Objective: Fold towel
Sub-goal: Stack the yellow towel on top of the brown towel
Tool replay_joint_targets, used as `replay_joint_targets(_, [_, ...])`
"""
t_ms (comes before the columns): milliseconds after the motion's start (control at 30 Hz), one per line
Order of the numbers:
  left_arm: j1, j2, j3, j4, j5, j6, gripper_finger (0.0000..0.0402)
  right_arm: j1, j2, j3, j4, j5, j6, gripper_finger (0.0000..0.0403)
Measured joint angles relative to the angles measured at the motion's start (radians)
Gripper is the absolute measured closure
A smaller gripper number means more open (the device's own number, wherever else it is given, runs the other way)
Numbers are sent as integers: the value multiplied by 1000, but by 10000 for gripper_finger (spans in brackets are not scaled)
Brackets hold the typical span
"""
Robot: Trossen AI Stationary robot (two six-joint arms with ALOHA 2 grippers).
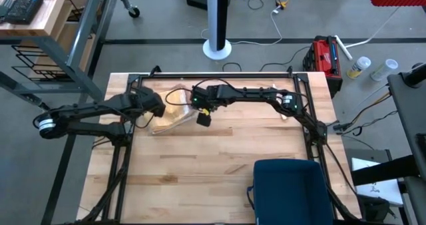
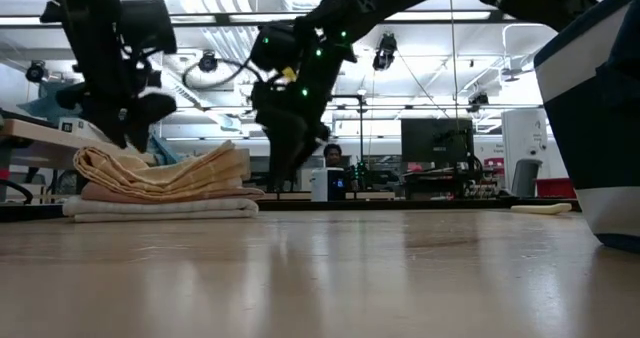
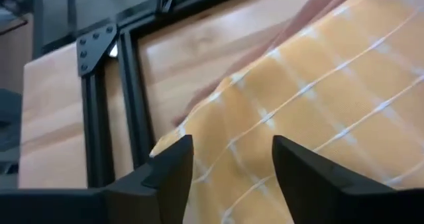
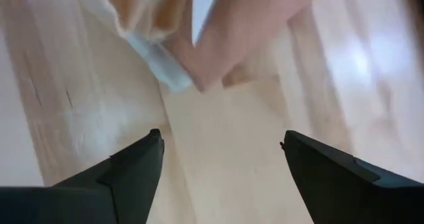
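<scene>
Both arms reach in over the far half of the wooden counter [image 1: 219,158]: the left claw [image 3: 232,164] hangs over the yellow checked towel [image 1: 174,105] with its fingers spread and nothing between them, and the right claw [image 4: 222,158] hovers just beside the pile's near corner, fingers also spread wide and empty. The yellow towel lies folded on top of a stack with a pink towel [image 2: 150,192] and a white towel [image 2: 160,208] beneath, three in all. A dark blue bin [image 1: 287,190] stands at the counter's near right edge, well apart from the stack.

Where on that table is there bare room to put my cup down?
The bare wood in front of the towels, left of the blue bin, is free. The far side is crowded: left gripper and right gripper flank the towels.
</scene>
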Motion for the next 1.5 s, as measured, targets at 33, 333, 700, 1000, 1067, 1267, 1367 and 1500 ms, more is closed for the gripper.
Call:
replay_joint_targets(33, [-1, -3, 10, 5, 1, 5, 202, 2, -8, 0, 11, -1, -31, 104])
replay_joint_targets(333, [-27, -1, 21, 54, 107, 58, 183, 52, -41, 0, 60, -5, -243, 122])
replay_joint_targets(700, [-32, -3, -3, 63, 180, 48, 203, 17, -41, -11, 92, -204, -156, 119])
replay_joint_targets(1000, [-32, -2, -3, 63, 179, 48, 202, -55, -41, -36, 90, -254, -138, 121])
replay_joint_targets(1067, [-32, -2, -3, 63, 179, 48, 198, -80, -46, -46, 78, -256, -153, 124])
replay_joint_targets(1267, [-32, -2, -3, 56, 179, 43, 184, -173, -124, -112, 102, -301, -147, 128])
replay_joint_targets(1367, [-32, -2, -3, 74, 188, 43, 178, -200, -166, -183, 192, -405, -116, 124])
replay_joint_targets(1500, [-32, -2, -3, 191, 240, 71, 173, -212, -192, -262, 328, -563, -18, 113])
